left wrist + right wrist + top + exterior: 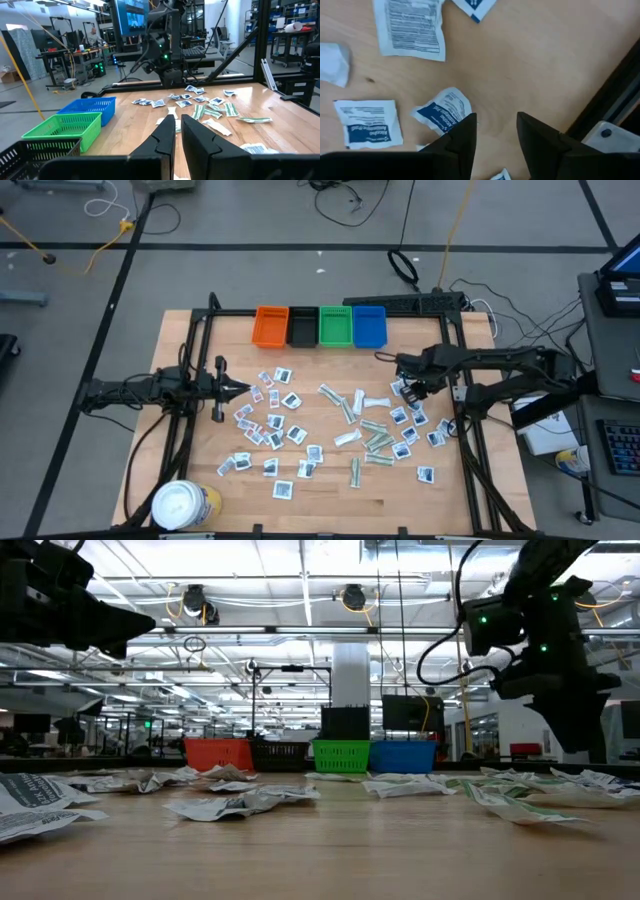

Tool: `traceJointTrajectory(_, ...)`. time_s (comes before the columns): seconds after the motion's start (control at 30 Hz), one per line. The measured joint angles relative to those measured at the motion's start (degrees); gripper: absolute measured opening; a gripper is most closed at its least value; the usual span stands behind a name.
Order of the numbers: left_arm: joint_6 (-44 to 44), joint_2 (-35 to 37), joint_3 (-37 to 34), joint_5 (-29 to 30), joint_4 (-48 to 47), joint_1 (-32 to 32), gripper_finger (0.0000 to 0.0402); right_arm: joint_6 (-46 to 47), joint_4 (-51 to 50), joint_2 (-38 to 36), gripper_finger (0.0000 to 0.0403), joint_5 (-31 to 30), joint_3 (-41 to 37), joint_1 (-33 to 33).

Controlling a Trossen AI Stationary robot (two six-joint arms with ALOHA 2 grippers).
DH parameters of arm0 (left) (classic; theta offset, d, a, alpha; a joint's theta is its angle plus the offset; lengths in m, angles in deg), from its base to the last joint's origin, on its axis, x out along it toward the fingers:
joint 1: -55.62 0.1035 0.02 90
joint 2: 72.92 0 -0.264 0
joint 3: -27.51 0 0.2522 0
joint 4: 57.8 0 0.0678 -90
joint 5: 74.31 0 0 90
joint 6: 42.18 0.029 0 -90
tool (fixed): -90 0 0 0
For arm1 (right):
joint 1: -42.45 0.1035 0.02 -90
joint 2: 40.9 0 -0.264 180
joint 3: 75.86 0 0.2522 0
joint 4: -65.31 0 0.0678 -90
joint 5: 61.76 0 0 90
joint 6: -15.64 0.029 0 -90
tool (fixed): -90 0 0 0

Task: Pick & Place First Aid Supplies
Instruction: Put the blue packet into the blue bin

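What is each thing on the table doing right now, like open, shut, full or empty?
Left gripper: nearly shut, holding nothing, raised above the table.
Right gripper: open, empty, pointing down over the packets.
Packets: scattered flat on the table, none in the bins.
Orange bin: looks empty.
Black bin: looks empty.
Green bin: looks empty.
Blue bin: looks empty.
Tub: upright, lid on.

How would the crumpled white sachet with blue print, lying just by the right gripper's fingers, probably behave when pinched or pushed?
The sachet looks thin and already creased, so it would probably bend rather than stay stiff. Lying flat on the table, it likely offers the right gripper little edge, and may slide if nudged.
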Motion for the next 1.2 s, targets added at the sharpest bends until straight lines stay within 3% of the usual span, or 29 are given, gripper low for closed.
traceJointTrajectory(0.7,0.02,-0.01,0.01,0.0,0.0,0.01,0.0037,0.94,10.29,5.99,0.0127,4.51,-5.51,3.06)
traceJointTrajectory(0.83,0.0,0.01,0.01,0.0,0.0,0.01,0.0037,0.91,10.36,5.77,0.0094,4.53,-5.56,3.06)
traceJointTrajectory(1.0,0.01,0.01,0.01,-0.01,0.0,0.0,0.0037,0.87,10.53,5.8,0.0017,4.6,-5.58,3.06)
traceJointTrajectory(1.2,0.02,-0.01,0.01,0.0,0.0,-0.01,0.0037,0.02,10.06,5.79,0.0006,4.5,-5.35,3.06)
